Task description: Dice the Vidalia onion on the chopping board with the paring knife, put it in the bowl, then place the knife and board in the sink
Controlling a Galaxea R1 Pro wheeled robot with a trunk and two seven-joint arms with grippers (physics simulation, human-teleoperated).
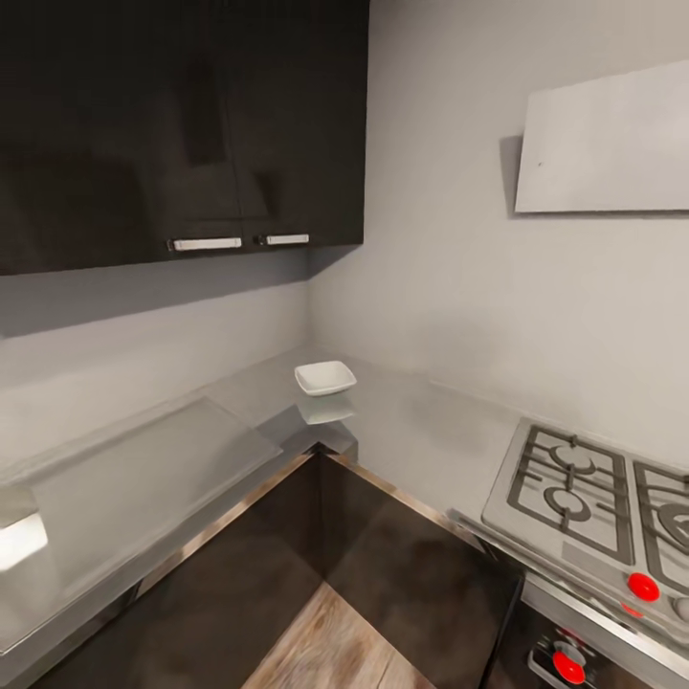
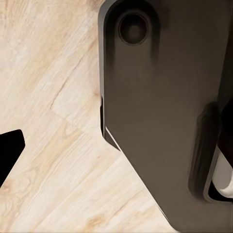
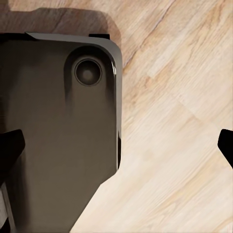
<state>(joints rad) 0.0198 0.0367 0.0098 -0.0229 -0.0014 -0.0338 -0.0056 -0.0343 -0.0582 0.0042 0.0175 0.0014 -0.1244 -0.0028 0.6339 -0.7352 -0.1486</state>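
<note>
A white square-ish bowl (image 1: 325, 377) sits on the grey countertop (image 1: 421, 431), deep in the corner where two runs of worktop meet. The onion, sink, chopping board and paring knife are out of view. In the left wrist view, my left gripper (image 2: 116, 150) hangs over the robot's dark base (image 2: 160, 121) and the wooden floor, with one dark fingertip (image 2: 9, 150) at the picture's edge. My right gripper (image 3: 116, 148) is open, its two dark fingertips (image 3: 9, 145) spread wide apart above the base and floor, nothing between them.
Dark upper cabinets (image 1: 182, 124) hang over the left worktop, which carries a flat pale panel (image 1: 144, 469). A gas hob (image 1: 593, 498) with red knobs is at the right, under a light hood panel (image 1: 608, 144). Dark lower cabinets (image 1: 383, 555) enclose a patch of wooden floor (image 1: 325, 641).
</note>
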